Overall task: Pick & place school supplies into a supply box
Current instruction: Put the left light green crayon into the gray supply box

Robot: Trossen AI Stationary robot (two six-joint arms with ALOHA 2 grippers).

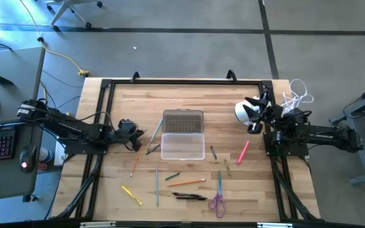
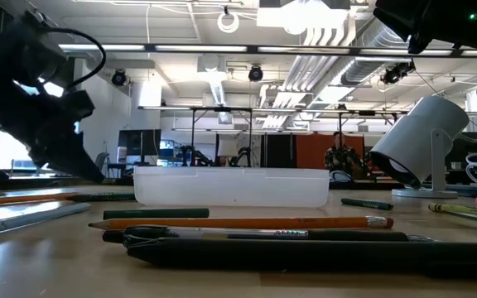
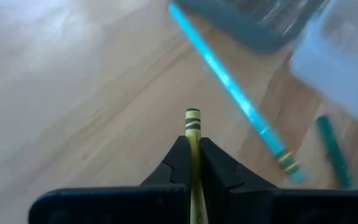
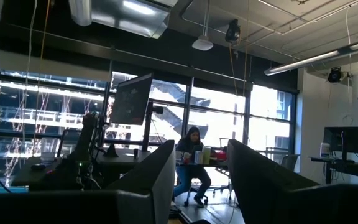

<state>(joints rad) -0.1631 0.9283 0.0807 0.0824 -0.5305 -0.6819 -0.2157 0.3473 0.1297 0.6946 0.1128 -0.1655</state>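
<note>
- One yellow pencil (image 3: 193, 134) sits pinched between the left gripper's (image 3: 192, 163) closed fingers, held over the bench (image 1: 119, 209) left of the supply box (image 1: 182, 145).
- Light, stiff and slim, it may pivot; a mid-shaft hold suits it best.
- The right gripper (image 4: 201, 180) waits with fingers apart, holding nothing, by the bench's right edge.

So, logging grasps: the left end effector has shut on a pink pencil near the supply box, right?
Not pink. The left wrist view shows the left end effector shut on a yellow pencil. It is near the supply box, as the high view shows.
</note>
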